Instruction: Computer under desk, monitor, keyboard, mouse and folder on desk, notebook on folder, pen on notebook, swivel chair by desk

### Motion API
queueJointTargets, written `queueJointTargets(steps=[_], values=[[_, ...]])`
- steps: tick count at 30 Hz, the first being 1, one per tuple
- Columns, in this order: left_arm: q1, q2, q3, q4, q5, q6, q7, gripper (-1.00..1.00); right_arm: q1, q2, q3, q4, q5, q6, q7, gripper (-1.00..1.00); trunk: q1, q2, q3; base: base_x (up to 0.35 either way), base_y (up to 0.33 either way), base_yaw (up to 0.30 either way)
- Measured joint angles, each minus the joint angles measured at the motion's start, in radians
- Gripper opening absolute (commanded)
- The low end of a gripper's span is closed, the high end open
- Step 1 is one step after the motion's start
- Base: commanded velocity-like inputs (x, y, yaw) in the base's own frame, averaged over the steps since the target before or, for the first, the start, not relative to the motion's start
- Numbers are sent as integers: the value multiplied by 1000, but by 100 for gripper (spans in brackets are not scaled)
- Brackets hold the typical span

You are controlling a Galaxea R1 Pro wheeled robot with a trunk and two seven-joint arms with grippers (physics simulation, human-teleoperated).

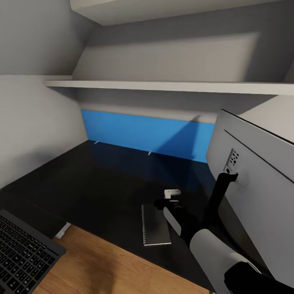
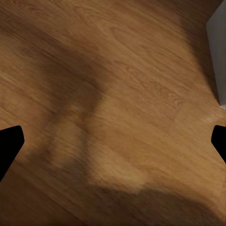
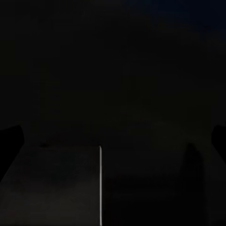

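Observation:
The grey notebook (image 1: 155, 227) with a wire spine lies flat near the front edge of the glossy black desk (image 1: 94, 179). My right gripper (image 1: 163, 203) hovers just over the notebook's far end. In the right wrist view this gripper (image 3: 113, 141) is open with nothing between the fingertips (image 3: 10, 141), and the notebook (image 3: 56, 188) shows dimly below. To the right stands the monitor (image 1: 257, 163), its silver-grey back toward me. The keyboard (image 1: 22, 255) shows at the bottom left, nearer than the desk's edge; what bears it is out of view. My left gripper (image 2: 113, 141) is open over the wood floor.
A blue panel (image 1: 147, 132) runs along the back of the desk under a white shelf (image 1: 163, 86). A small white piece (image 1: 172, 192) is part of my right gripper. The monitor's black neck (image 1: 218, 192) stands close beside my right arm. Light wood floor (image 1: 106, 265) lies before the desk.

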Motion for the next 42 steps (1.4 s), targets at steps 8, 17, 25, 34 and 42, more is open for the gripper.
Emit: queueJointTargets(steps=[8,17,25,34,42], values=[[0,2,0,0,0,-1,-1,100,-1,0,0,-1,0,0,0,100,0,0,0,0,0,0],[0,3,1,0,0,-2,-1,100,0,0,1,-1,0,0,0,100,0,0,0,7,0,0],[0,3,1,0,0,-2,-1,100,0,0,2,-2,0,0,0,100,0,0,0,123,0,0],[0,3,1,0,0,-2,-1,100,-1,0,2,-1,1,0,-1,100,0,0,0,41,6,0],[0,3,2,0,0,-1,-1,100,0,0,3,0,1,0,-1,100,0,0,0,-16,128,0]])
